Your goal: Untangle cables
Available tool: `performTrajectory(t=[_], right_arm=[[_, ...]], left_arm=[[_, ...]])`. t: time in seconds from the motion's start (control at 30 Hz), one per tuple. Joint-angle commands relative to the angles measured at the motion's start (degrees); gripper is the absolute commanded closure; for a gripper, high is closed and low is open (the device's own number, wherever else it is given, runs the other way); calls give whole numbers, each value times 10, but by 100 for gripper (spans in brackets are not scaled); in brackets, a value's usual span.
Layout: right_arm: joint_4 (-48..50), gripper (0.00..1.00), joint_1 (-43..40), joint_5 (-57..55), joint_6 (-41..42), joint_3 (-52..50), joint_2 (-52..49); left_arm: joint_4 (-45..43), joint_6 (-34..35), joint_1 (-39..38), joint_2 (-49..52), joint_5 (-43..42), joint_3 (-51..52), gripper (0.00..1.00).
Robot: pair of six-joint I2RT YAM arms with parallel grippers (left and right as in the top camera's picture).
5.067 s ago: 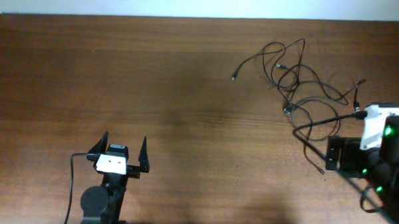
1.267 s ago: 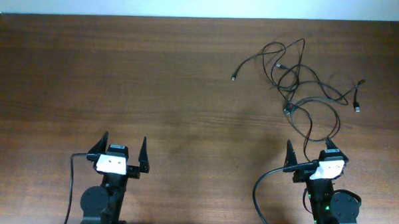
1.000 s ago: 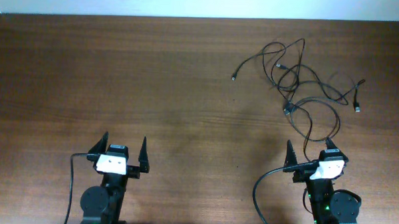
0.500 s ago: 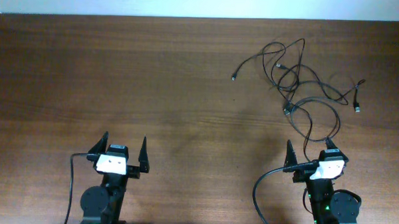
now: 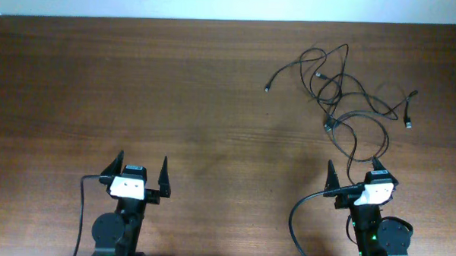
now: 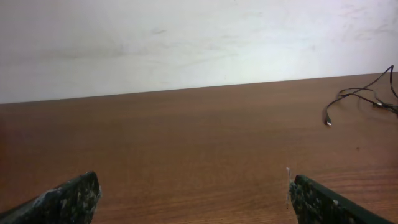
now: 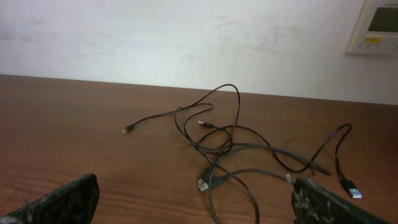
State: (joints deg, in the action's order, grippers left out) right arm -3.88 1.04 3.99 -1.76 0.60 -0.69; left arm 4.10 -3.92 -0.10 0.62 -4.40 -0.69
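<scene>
The cables (image 5: 343,90) are thin black cords in a loose tangle at the far right of the wooden table, with small plugs at several free ends. One end trails toward my right gripper. In the right wrist view the tangle (image 7: 242,152) lies just ahead of the fingers. Its left end shows at the right edge of the left wrist view (image 6: 364,99). My right gripper (image 5: 353,170) is open and empty, just in front of the tangle. My left gripper (image 5: 142,163) is open and empty at the near left, far from the cables.
The wooden table (image 5: 138,87) ends at a white wall along its far edge. A white wall panel (image 7: 376,28) hangs at the upper right of the right wrist view. Thick black arm cables hang by each arm base.
Five seconds ago the right arm was out at the far right edge beside the tangle. It now rests at its base. Nothing has moved over the last second.
</scene>
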Motion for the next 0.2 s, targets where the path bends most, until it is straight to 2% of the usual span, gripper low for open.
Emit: performTrajectory(t=[0.0, 0.17], right_arm=[[-3, 1, -3, -1, -1, -3, 5], [-3, 2, -3, -1, -1, -3, 5]], left_arm=[[3, -9, -2, -3, 4, 2, 1], [3, -9, -2, -3, 4, 2, 1]])
